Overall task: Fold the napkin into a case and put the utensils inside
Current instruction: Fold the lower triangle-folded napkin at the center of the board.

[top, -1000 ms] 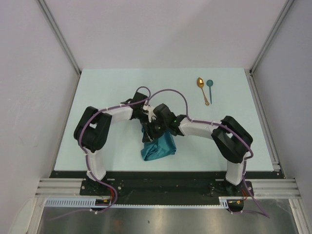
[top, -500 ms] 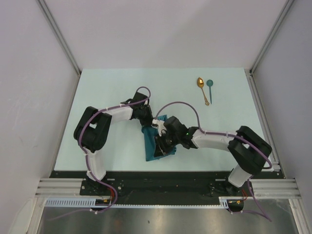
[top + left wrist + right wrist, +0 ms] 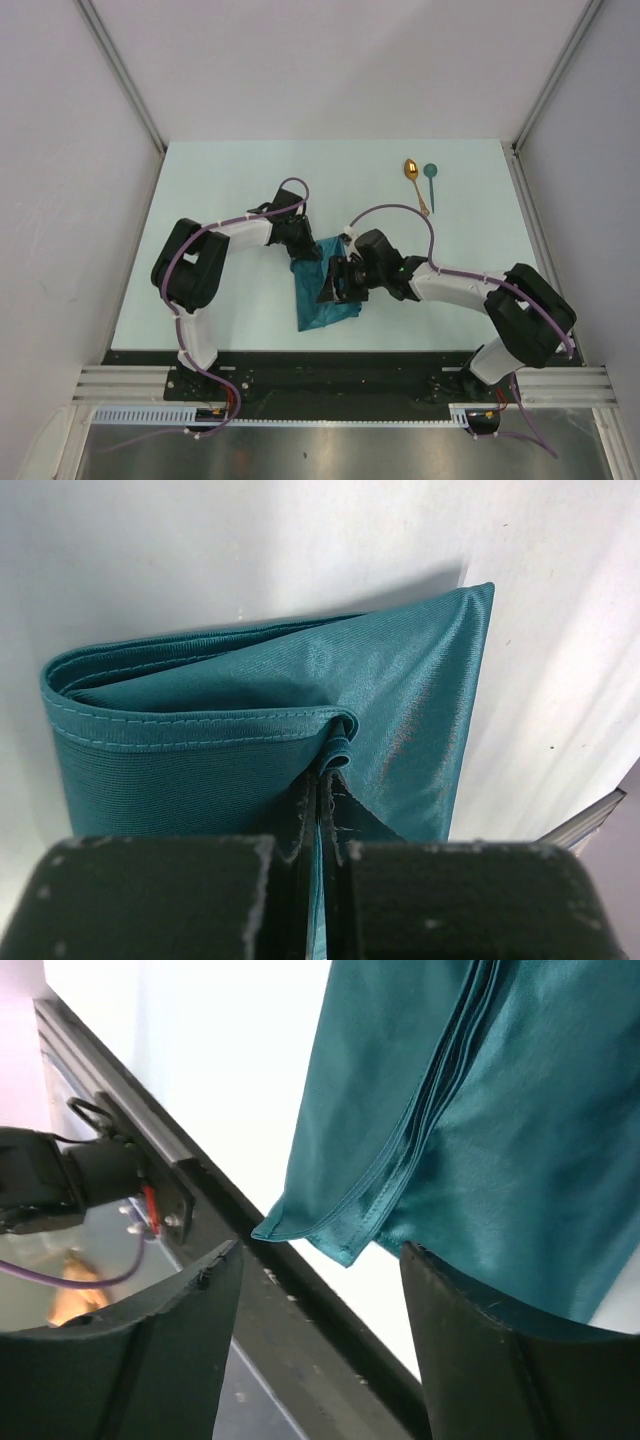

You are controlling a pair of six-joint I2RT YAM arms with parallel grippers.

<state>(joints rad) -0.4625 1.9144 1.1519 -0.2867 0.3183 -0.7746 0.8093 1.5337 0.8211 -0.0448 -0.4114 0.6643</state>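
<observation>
Napkin (image 3: 318, 312) sits folded into a narrow, slightly rumpled strip on the counter (image 3: 220, 200), between my two arms and close to the near edge, and it's no tidy case yet. My left jaws are pinched tight on a hemmed fold at its far end. My read: that pins the layers so the strip can't slide or spring apart. My right jaws stand apart, low over its right side, with nothing I can see clamped between them. The left wrist view shows what overhead can't: stacked layers, a stitched hem, cloth puckered right at the pinch. The right wrist view gives me the near corner, several edges fanned, close by the dark rail (image 3: 200, 1210). Only overhead shows the gold spoon (image 3: 413, 180) and teal spoon (image 3: 430, 178), side by side at far right, well apart from the cloth, untouched
</observation>
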